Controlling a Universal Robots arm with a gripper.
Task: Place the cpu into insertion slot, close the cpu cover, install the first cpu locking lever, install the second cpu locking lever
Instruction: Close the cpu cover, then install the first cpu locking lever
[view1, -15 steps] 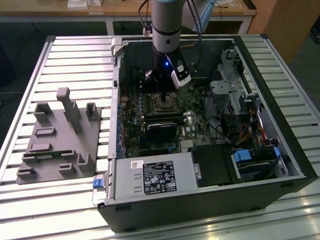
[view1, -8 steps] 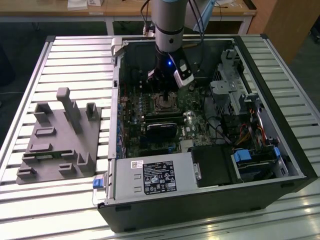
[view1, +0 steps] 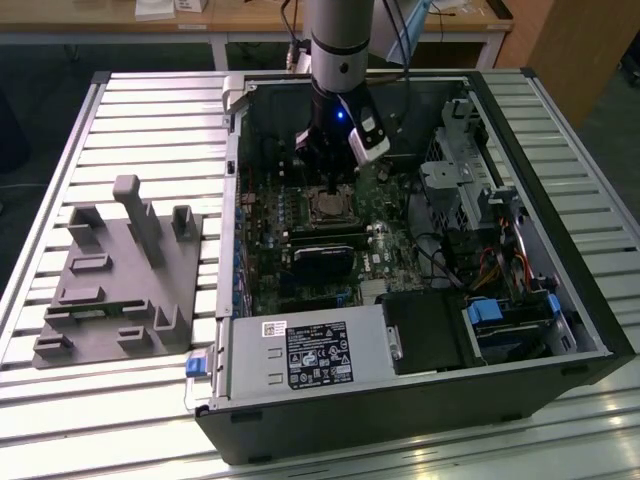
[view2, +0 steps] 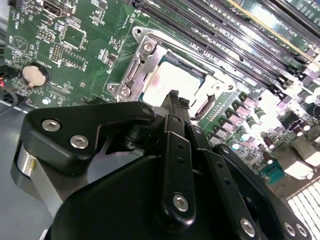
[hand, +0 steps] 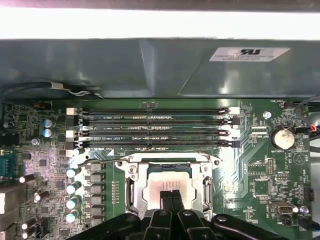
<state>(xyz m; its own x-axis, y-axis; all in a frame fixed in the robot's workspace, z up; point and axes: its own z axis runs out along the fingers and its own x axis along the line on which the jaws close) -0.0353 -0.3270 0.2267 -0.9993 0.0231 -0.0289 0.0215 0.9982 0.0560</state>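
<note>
The cpu (hand: 164, 180) lies flat in the insertion slot (view1: 327, 207) on the green board, its pale metal top showing through the window of the cpu cover (hand: 133, 186). The silver cover frame (view2: 141, 64) lies down around the chip (view2: 175, 76). My gripper (hand: 171, 195) hangs straight over the socket with its two black fingers pressed together and nothing between them. The fingertips (view2: 174, 96) sit at or just above the chip's near edge; I cannot tell if they touch. The gripper (view1: 335, 182) reaches down into the open computer case.
Long black memory slots (hand: 155, 127) run beside the socket, and a row of capacitors (hand: 73, 187) stands on one side. A coin battery (hand: 282, 137) lies on the other side. The case walls (view1: 232, 200), drive cage (view1: 460, 180) and power supply (view1: 310, 355) hem the board. A grey fixture (view1: 120, 270) sits outside.
</note>
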